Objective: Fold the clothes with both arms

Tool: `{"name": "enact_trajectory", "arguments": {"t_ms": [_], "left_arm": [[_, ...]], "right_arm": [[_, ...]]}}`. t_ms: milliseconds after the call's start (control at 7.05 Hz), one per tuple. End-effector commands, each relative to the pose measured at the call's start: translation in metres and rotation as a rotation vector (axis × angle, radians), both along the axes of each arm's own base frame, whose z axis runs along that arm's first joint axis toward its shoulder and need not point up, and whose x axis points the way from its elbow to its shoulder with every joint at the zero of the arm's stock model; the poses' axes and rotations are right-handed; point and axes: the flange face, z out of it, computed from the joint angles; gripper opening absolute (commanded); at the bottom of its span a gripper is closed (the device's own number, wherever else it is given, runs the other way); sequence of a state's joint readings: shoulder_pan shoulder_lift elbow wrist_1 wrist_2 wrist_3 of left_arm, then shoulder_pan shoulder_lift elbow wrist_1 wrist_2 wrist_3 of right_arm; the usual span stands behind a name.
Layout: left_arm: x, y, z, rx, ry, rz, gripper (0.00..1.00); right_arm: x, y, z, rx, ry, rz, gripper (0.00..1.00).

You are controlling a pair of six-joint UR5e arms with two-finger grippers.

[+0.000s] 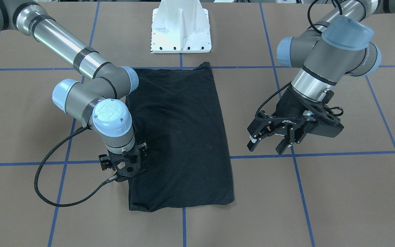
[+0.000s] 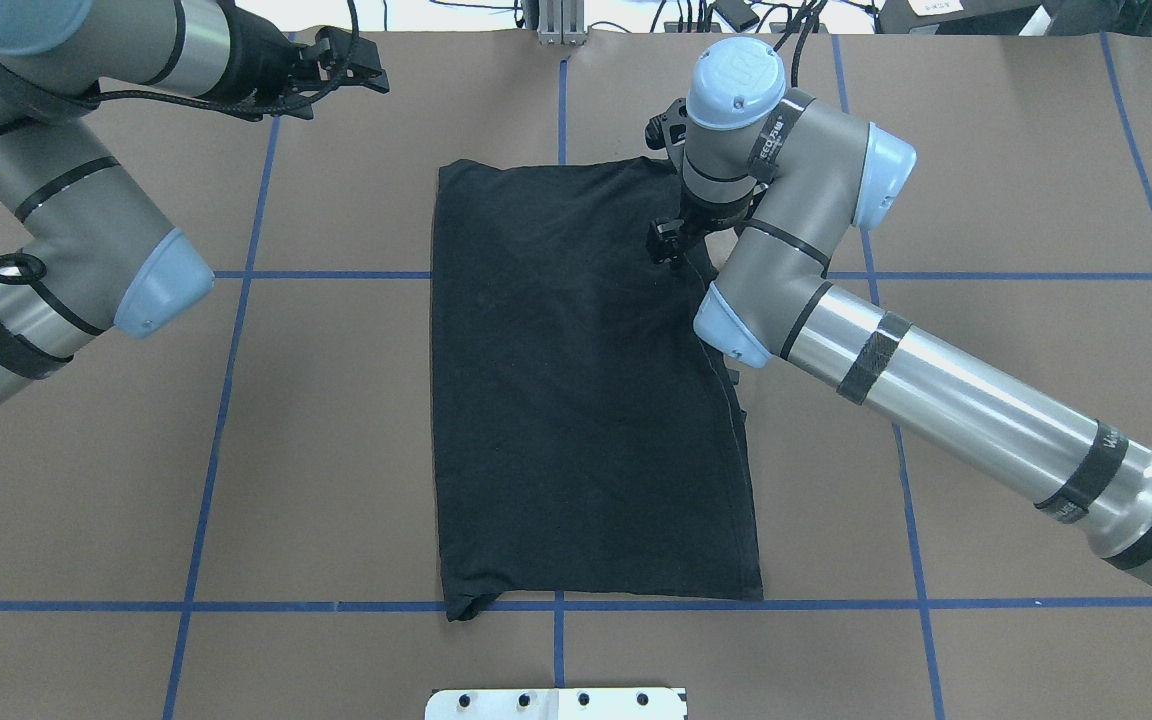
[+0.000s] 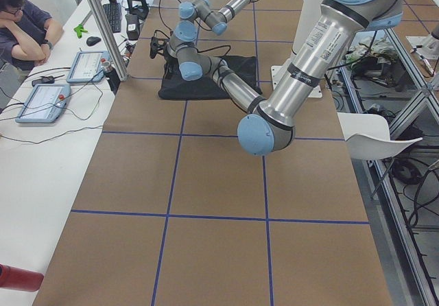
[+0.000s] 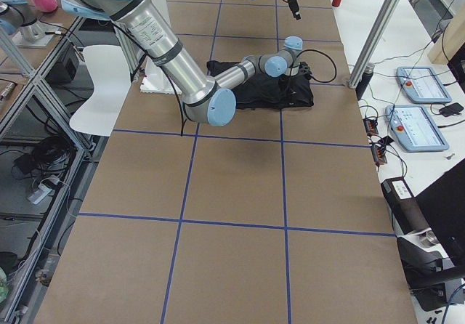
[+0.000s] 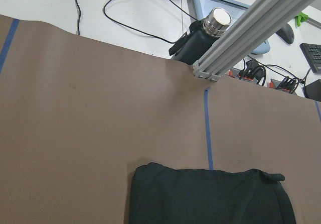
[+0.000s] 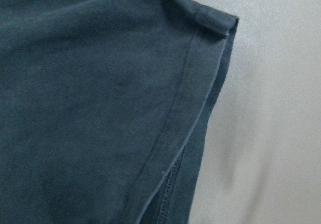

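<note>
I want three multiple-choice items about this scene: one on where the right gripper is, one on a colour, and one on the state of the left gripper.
1. The right gripper is: A raised far from the shirt; B down at the shirt's edge; C on the shirt's middle.
2. The grid lines are: A red; B yellow; C blue.
3. The left gripper is: A open, apart from the shirt; B shut on the shirt; C shut on a sleeve.
Answers: 1 B, the front view shows it low at the long edge. 2 C, every line is blue. 3 A, its jaws stand spread, off to the shirt's side.
</note>
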State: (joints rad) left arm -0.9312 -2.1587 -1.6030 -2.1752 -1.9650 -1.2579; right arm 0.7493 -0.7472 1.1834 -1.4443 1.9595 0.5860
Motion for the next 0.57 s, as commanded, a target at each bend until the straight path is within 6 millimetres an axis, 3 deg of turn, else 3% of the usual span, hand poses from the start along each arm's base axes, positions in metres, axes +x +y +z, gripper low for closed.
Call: {"name": "enact_trajectory", "arguments": {"t_ms": [0, 425], "left_arm": [[0.0, -0.001, -0.002, -0.008, -0.006, 0.0, 1.0], [0.002, 0.0, -0.004, -0.005, -0.004, 0.002, 1.0]], "right_arm": [[-0.006, 0.003, 0.007, -0.005, 0.012, -0.006, 1.0], [0.005, -0.007, 0.018, -0.012, 0.025, 0.003, 1.0]]}}
